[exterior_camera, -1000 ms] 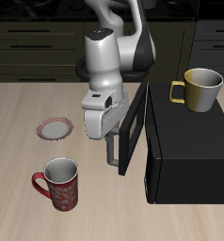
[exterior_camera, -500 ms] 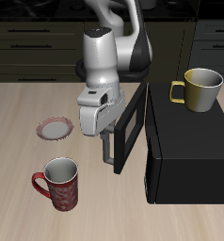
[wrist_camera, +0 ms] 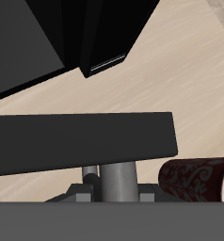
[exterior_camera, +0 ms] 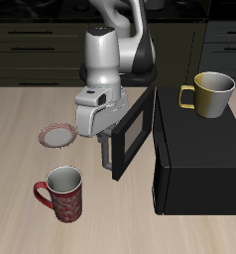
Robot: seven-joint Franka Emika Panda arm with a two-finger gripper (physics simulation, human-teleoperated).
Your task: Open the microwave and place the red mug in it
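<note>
The gripper [exterior_camera: 103, 139] clamps the grey handle [exterior_camera: 104, 159] of the microwave [exterior_camera: 189, 159], swinging its door [exterior_camera: 133, 134] partly ajar to clear the cavity. The red mug [exterior_camera: 62, 192] waits upright on the surface [exterior_camera: 16, 129] (well clear of the door).

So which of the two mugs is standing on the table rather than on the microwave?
The red mug, mottled dark red, near the table's front edge. The yellow-olive mug sits on top of the microwave.
</note>
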